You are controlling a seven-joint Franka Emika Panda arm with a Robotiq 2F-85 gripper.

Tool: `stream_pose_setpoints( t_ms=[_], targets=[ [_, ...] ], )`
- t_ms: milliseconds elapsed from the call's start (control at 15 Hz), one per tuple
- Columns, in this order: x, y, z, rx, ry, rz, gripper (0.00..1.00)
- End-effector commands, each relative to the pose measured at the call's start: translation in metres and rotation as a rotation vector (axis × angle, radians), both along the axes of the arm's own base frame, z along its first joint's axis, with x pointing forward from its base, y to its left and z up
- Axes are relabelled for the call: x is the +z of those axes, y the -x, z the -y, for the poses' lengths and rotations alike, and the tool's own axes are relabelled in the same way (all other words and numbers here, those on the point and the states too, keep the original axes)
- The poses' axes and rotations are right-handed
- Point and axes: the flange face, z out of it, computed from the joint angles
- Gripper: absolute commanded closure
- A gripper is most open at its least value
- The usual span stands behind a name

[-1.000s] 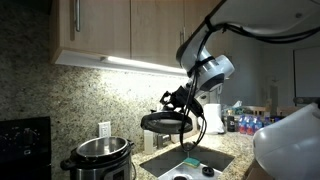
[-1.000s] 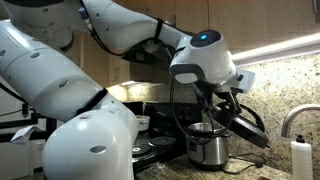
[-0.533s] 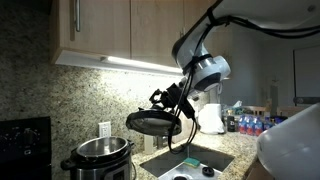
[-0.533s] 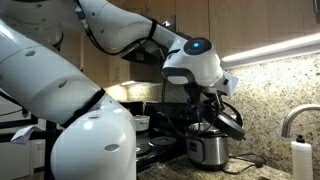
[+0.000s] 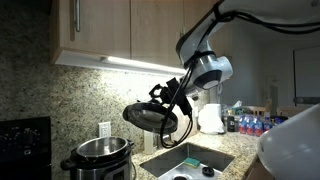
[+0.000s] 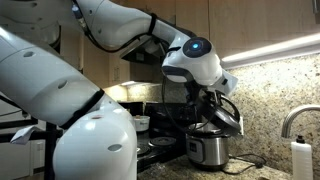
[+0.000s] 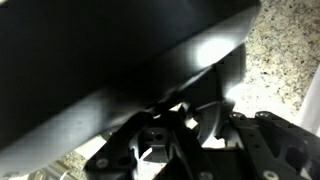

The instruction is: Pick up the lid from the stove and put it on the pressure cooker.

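Note:
The round black lid (image 5: 148, 116) hangs tilted in the air, up and to the right of the pressure cooker (image 5: 98, 157), whose steel pot stands uncovered. My gripper (image 5: 170, 97) is shut on the lid's top handle. In an exterior view the lid (image 6: 224, 118) shows as a dark slanted disc just above the steel cooker (image 6: 207, 148). The wrist view is filled by the lid's dark top (image 7: 100, 60), with the gripper's fingers (image 7: 190, 115) closed on its handle. The stove (image 5: 22, 135) is the black appliance at the left edge.
A speckled granite wall (image 5: 60, 100) and wooden cabinets (image 5: 100, 25) stand behind. A steel sink (image 5: 190, 162) lies to the right of the cooker, with bottles (image 5: 245, 122) beyond it. A faucet (image 6: 290, 118) and soap bottle (image 6: 300, 155) stand at the right of an exterior view.
The arm has carried the lid leftward toward the cooker and tilted it more steeply. The gripper stays shut on it.

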Motion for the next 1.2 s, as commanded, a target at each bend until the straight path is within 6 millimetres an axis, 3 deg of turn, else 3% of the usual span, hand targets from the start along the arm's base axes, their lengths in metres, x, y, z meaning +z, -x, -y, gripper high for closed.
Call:
stream_pose_setpoints(
  t_ms=[0,333,400,467,733,1133],
  targets=[
    [0.000,0.000,-0.001,-0.001,-0.010,0.003,0.90],
    [-0.001,0.000,-0.002,-0.006,-0.025,0.008,0.90],
    [-0.001,0.000,-0.002,-0.006,-0.025,0.008,0.97],
    [-0.003,-0.003,-0.006,0.003,-0.020,0.006,0.97],
    [-0.006,-0.021,-0.025,0.012,-0.015,0.002,0.97],
    [0.018,-0.056,-0.050,-0.042,0.013,0.076,0.97]
  ],
)
